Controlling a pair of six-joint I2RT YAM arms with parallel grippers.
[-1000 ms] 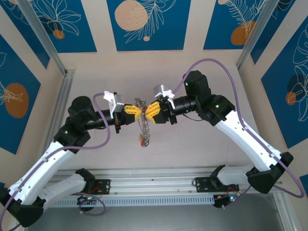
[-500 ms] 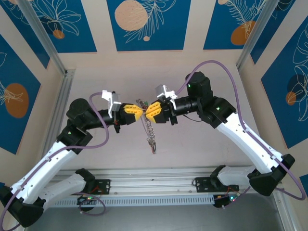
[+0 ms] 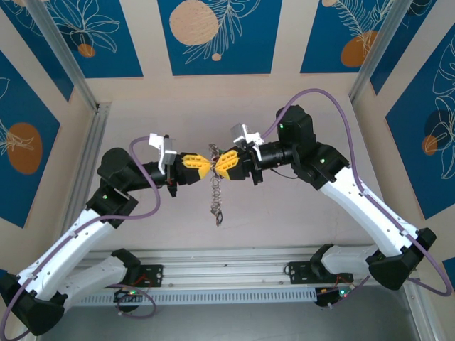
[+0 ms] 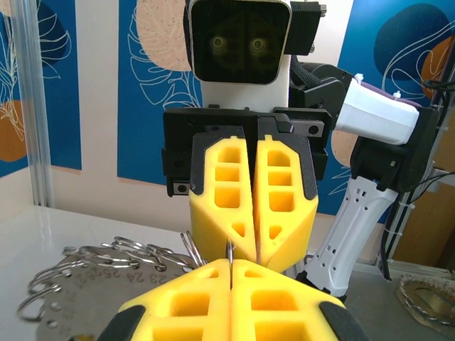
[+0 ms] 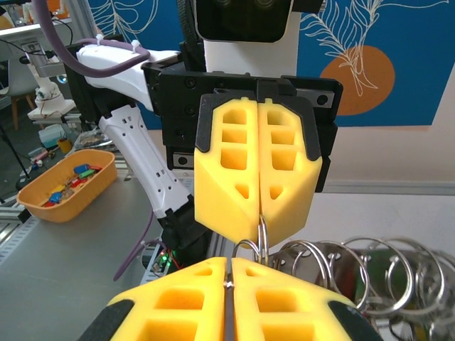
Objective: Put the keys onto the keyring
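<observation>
Now check both end effectors in the top view. Find the left gripper (image 3: 205, 167) pressed fully together, with a thin wire of the keyring (image 3: 213, 186) pinched in its seam in the left wrist view. Find the right gripper (image 3: 222, 162) tip to tip against it, likewise together after narrowing over the last second. Judge it clamped on the same wire, going by the loop rising from its seam in the right wrist view.

Note the swing of the hanging keyring and keys (image 3: 217, 213) since a second ago: from left of centre, out to the right, then back to almost straight below the fingertips, lifted off the tabletop (image 3: 284, 213). Read this as a two-handed hold just completed. Treat the threading of a further key as not yet confirmed.

Keep away from the aluminium rail (image 3: 234, 257) along the near edge and the frame post (image 3: 64, 60) at the back left. Use the bare tabletop around the hanging bundle for lowering or swinging. Expect almost no room between the opposed fingertips.
</observation>
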